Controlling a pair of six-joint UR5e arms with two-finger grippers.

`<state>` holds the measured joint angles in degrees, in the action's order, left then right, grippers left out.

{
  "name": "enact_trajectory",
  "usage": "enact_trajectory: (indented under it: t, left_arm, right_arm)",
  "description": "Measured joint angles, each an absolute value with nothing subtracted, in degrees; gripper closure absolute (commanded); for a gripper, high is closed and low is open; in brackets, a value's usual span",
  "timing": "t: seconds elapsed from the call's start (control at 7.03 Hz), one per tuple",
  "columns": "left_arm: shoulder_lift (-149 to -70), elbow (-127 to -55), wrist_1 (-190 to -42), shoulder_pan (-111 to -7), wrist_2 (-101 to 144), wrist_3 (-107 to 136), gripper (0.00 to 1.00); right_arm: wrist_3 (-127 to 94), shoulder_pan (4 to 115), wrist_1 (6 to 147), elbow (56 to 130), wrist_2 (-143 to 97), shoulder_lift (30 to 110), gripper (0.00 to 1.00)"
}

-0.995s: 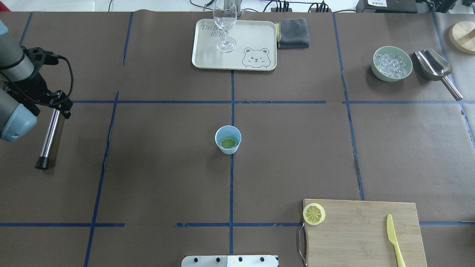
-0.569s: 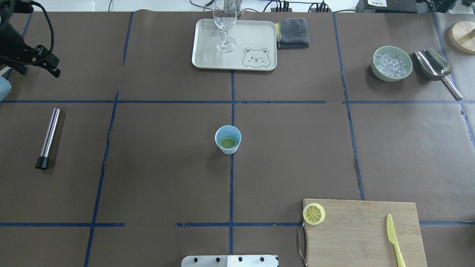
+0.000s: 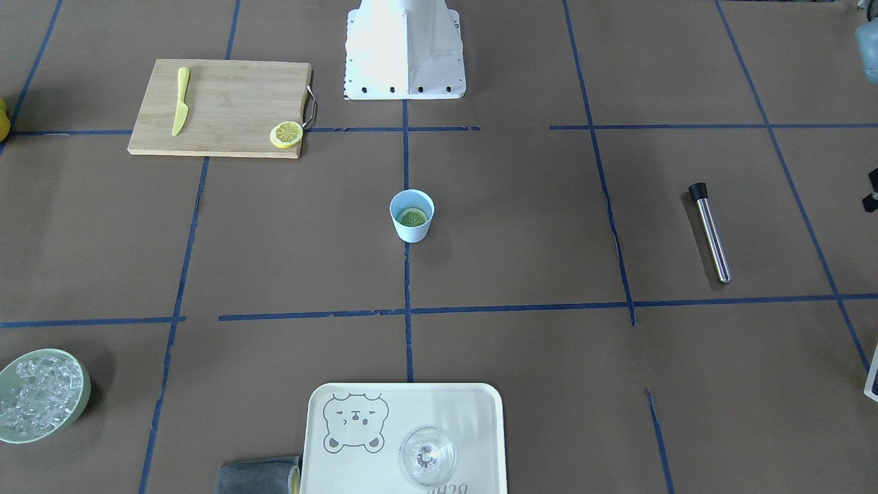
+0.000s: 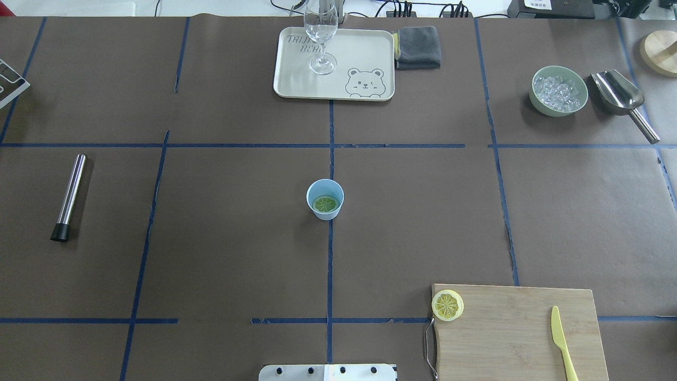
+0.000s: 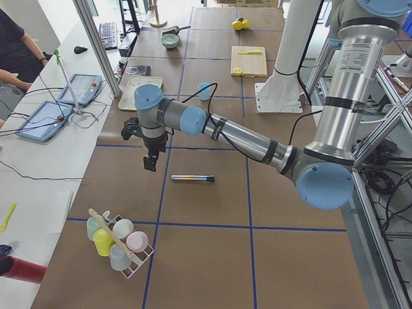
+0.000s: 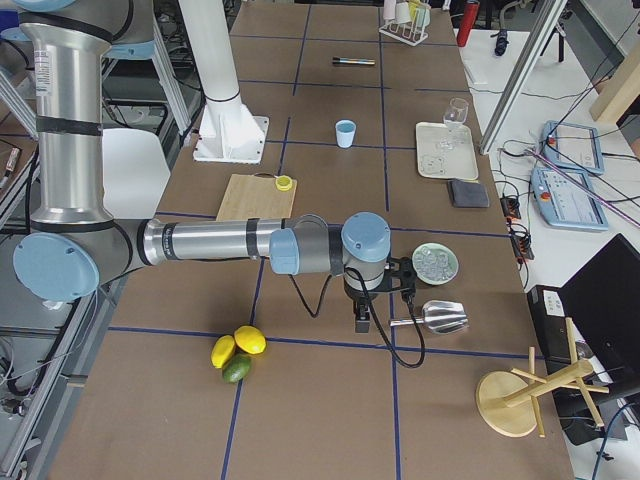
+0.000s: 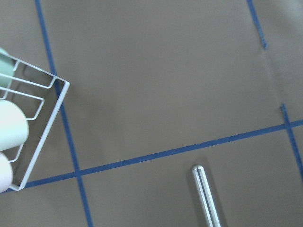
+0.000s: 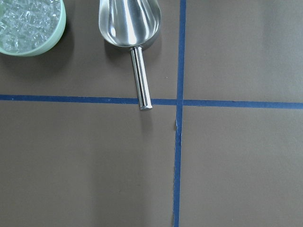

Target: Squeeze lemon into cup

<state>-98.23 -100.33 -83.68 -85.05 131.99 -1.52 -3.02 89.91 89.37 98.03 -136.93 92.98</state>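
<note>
The pale blue cup [image 4: 325, 199] stands upright at the table's centre, and a greenish citrus slice lies flat inside it. A yellow lemon [image 4: 447, 305] slice rests cut face up on the corner of the wooden cutting board [image 4: 508, 328]. Neither gripper is in the overhead view. In the exterior left view my left gripper [image 5: 150, 162] hangs above the table beside the steel tube [image 5: 192, 177], far from the cup; I cannot tell its state. In the exterior right view my right gripper [image 6: 362, 320] hangs near the metal scoop [image 6: 440, 317]; I cannot tell its state either.
A yellow knife [image 4: 561, 338] lies on the board. At the back are a bear tray [image 4: 359, 53] with a wine glass [image 4: 321, 37], a grey cloth [image 4: 418, 46] and a green bowl [image 4: 550, 110] of ice. A wire rack [image 5: 122, 248] of cups stands past the tube.
My left arm has drawn back from over the steel tube and left the overhead view. The tube, cup and lemon slice have not moved.
</note>
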Motion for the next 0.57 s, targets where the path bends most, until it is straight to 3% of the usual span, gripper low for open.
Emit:
enact_trajectory:
  t: [0.57]
  left_arm:
    - [-90.09,-94.69,-84.04,-94.55,132.07,-12.24,0.0]
  right_arm:
    - [-3.07,89.91,89.84,97.68,-138.26,92.84,0.0]
